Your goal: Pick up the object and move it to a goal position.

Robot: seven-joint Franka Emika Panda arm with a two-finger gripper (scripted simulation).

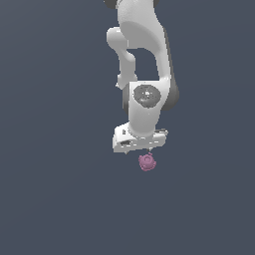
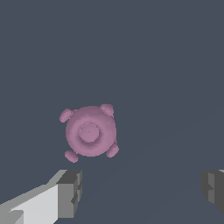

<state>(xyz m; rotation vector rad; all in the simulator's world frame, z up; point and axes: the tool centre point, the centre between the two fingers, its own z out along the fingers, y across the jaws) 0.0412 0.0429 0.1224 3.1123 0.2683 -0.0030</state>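
Observation:
The object (image 1: 147, 162) is a small pink-mauve rounded lump with knobbly bumps, lying on the dark grey floor just below the white arm's hand in the exterior view. In the wrist view the object (image 2: 90, 131) shows as a round dome with several knobs around its edge. My gripper (image 2: 140, 190) is open: its two grey fingertips (image 2: 70, 192) stand wide apart, with nothing between them. The object lies beyond the fingertips, nearer the one that shows with the white finger body. In the exterior view the fingers are hidden behind the hand (image 1: 139, 139).
The dark grey floor (image 1: 60, 199) spreads evenly all around. The white arm (image 1: 142, 60) rises from the hand toward the top of the exterior view. No other objects show.

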